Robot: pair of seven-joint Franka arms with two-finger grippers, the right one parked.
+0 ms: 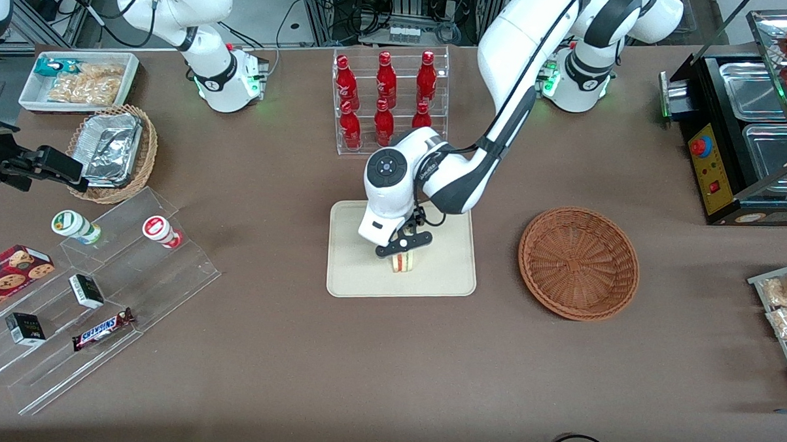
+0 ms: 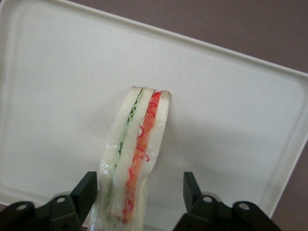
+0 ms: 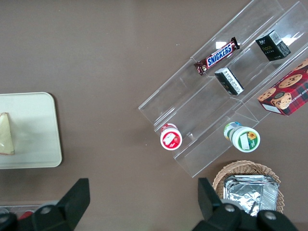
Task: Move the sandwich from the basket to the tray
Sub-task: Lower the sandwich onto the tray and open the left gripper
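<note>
pale bread of the sandwich (image 2: 136, 154) is standing on the tray (image 2: 231, 125), between my gripper (image 2: 140, 192) fingers, which are spreading wide, its long axis running straight ahead.

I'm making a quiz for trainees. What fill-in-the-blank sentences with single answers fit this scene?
1. The sandwich stands on the ____.
2. The brown woven basket holds ____ sandwiches.
3. The gripper is right above the sandwich, and its fingers are ____, with a gap on one side.
4. The bottles in the clear rack are coloured ____.

Missing words: tray; no; open; red
</note>
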